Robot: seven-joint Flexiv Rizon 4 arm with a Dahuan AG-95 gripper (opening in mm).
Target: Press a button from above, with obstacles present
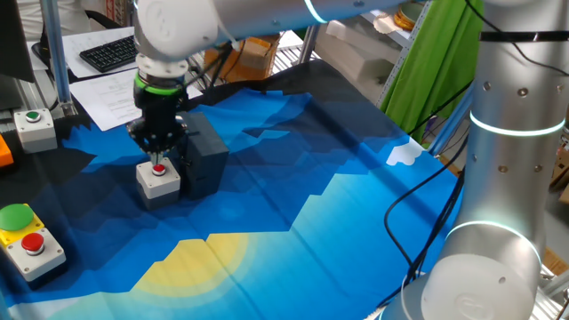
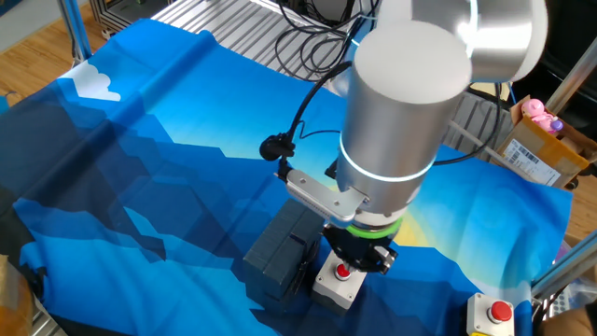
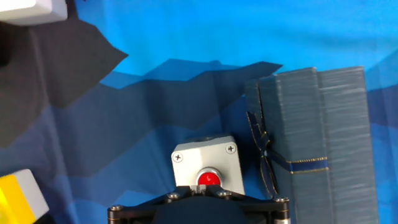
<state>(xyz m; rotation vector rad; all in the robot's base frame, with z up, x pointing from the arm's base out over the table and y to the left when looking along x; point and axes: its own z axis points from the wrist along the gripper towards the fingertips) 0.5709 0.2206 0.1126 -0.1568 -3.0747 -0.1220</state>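
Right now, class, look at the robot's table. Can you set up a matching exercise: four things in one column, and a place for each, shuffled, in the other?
Things:
1. grey box with the red button
2. dark block
3. yellow box
4. grey box with the green button

Places:
A. at the table's edge by the papers, far from the gripper
B. directly under the gripper
C. right beside the red-button box, standing taller than it
D. near corner of the table, carrying a green and a red button

Pairs: 1-B, 2-C, 3-D, 4-A
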